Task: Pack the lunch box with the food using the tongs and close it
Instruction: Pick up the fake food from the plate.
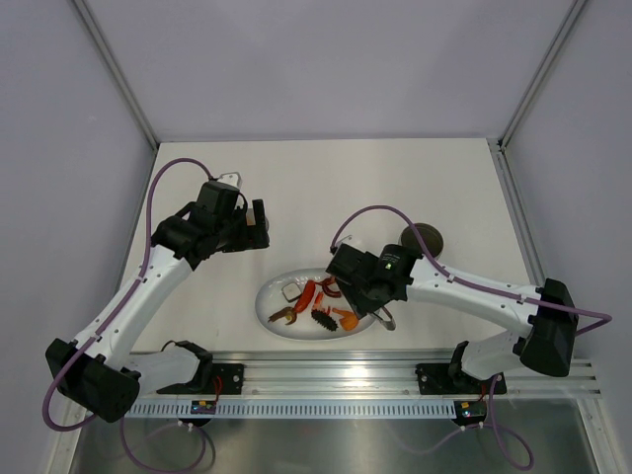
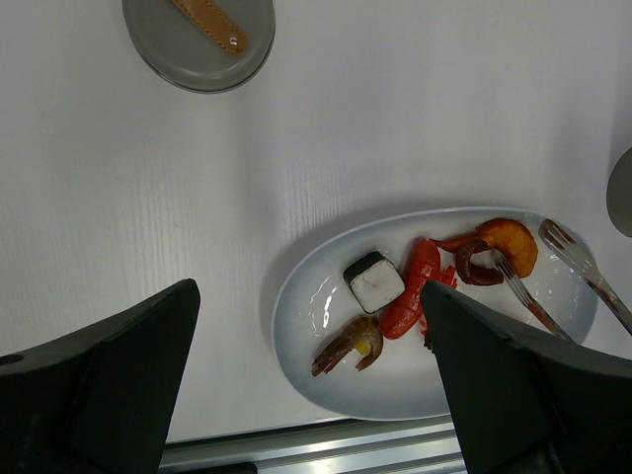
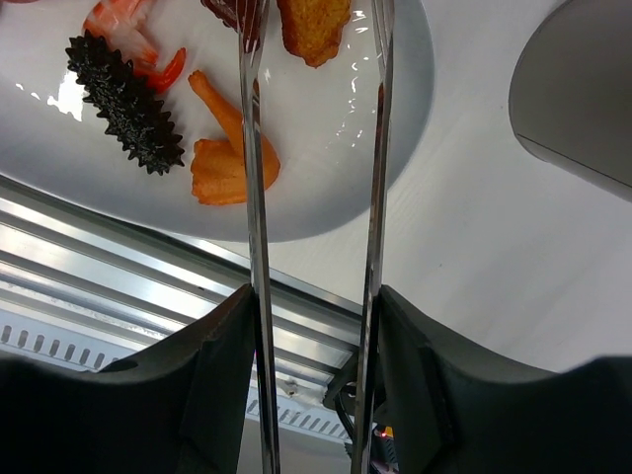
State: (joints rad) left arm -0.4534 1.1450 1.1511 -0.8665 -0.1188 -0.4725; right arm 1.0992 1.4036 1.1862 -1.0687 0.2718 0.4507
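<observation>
The white oval plate (image 1: 272,318) holds the food: a white square (image 2: 375,281), a red sausage-like piece (image 2: 415,294), a brown shrimp (image 2: 348,346), a dark ridged piece (image 3: 123,104) and an orange drumstick-like bit (image 3: 232,148). My right gripper (image 3: 316,296) is part closed on the silver tongs (image 3: 255,197), one finger pressing each arm. The tong tips (image 2: 513,281) hover over the plate's right half, beside an orange piece (image 2: 509,247). The dark grey lunch box (image 1: 423,237) stands lidless behind the plate. Its lid (image 2: 197,39), with a tan handle, lies on the table. My left gripper (image 1: 259,222) hangs open and empty.
A metal rail (image 1: 326,370) runs along the near table edge just below the plate. White walls enclose the table on three sides. The right arm's purple cable (image 1: 370,212) arcs above the plate.
</observation>
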